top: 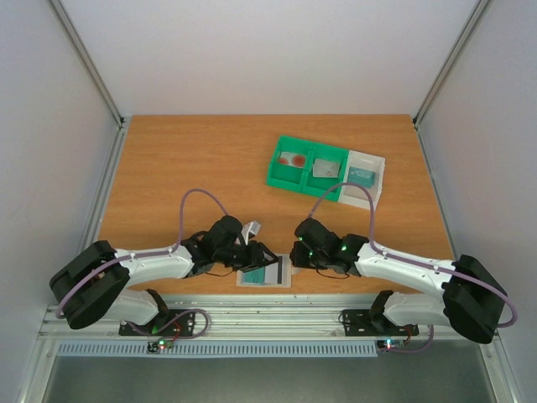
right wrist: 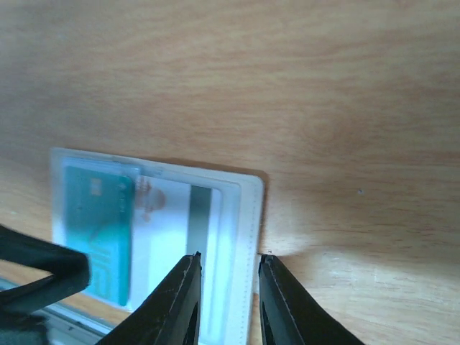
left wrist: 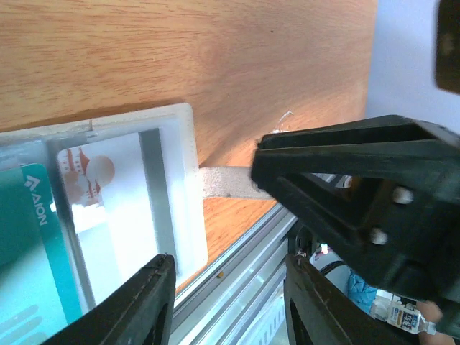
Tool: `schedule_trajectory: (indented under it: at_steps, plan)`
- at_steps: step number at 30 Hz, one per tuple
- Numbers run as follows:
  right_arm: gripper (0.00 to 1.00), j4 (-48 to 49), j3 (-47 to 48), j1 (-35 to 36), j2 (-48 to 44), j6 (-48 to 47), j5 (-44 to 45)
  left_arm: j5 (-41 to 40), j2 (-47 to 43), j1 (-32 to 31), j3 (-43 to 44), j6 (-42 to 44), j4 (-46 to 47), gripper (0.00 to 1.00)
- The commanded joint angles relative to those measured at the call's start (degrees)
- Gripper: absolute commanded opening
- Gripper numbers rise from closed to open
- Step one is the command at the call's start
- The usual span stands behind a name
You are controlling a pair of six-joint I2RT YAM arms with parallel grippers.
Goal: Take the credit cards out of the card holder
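The card holder (top: 264, 275) lies flat by the table's front edge, a translucent sleeve with a white border (left wrist: 176, 144). Inside it lie two credit cards: a teal card (right wrist: 97, 230) and a white card with red marks (left wrist: 108, 208) and a dark stripe. My left gripper (left wrist: 228, 262) hangs open over the holder's corner and the table edge, with nothing between its fingers. My right gripper (right wrist: 229, 256) stands part open, its tips either side of the holder's right border strip (right wrist: 248, 208). The two grippers face each other closely in the top view, left (top: 262, 254) and right (top: 295, 252).
A green two-compartment bin (top: 306, 165) at the back right holds a red-marked card and a greyish card. The white tray (top: 365, 176) beside it holds a teal card. A small grey strip (left wrist: 226, 181) sticks out from the holder. The metal rail (left wrist: 244, 280) runs just past the table edge.
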Motion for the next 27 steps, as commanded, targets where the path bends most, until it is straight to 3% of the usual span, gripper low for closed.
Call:
schedule_trajectory:
  at_steps: [1,6,14,27]
  plan:
    - [0.23,-3.74,2.3,0.05,-3.53,-1.5,2.62,-2.22,-1.96,-0.32,1.15,1.49,-1.72,0.43]
    - [0.23,-1.71,2.18,0.05,-3.65,-0.61,-1.67,-7.74,-5.28,0.56,-0.99,2.35,-6.27,0.43]
    - [0.19,5.78,2.87,0.05,2.31,1.27,-10.13,-7.89,-6.55,2.4,-3.35,2.2,-5.94,0.44]
    - [0.17,8.34,1.9,0.05,7.22,1.34,-10.01,-4.51,0.02,2.82,-4.75,-1.43,3.15,0.43]
